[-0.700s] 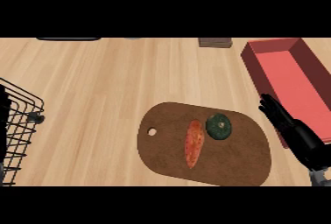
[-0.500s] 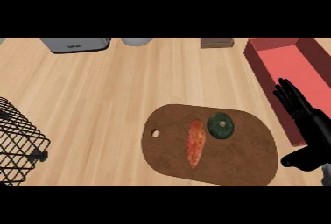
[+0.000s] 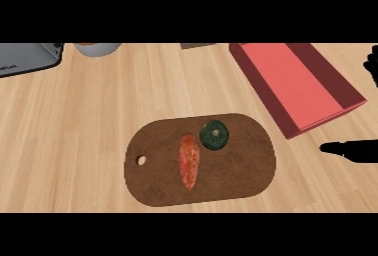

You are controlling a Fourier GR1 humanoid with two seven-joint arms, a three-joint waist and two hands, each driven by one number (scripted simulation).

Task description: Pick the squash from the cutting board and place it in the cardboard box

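While right hand (image 3: 353, 151) sits at right edge, fingers unreadable | one squash (image 3: 215, 134), one carrot (image 3: 189, 161) on cutting board (image 3: 244, 172) | box (image 3: 295, 85) upper right

One brown cutting board (image 3: 199, 165) with a single hole near its left end. Two vegetables on it: one dark green round squash (image 3: 215, 134), one long orange-red vegetable (image 3: 189, 161), kind unclear. One red open box (image 3: 295, 82) at upper right. One grey appliance (image 3: 26, 57) cut off at the upper left corner, one grey round vessel (image 3: 97, 48) beside it at the top edge, one small brown object (image 3: 198, 45) at the top edge, too cropped to name. One black hand (image 3: 353, 151) at the right edge.
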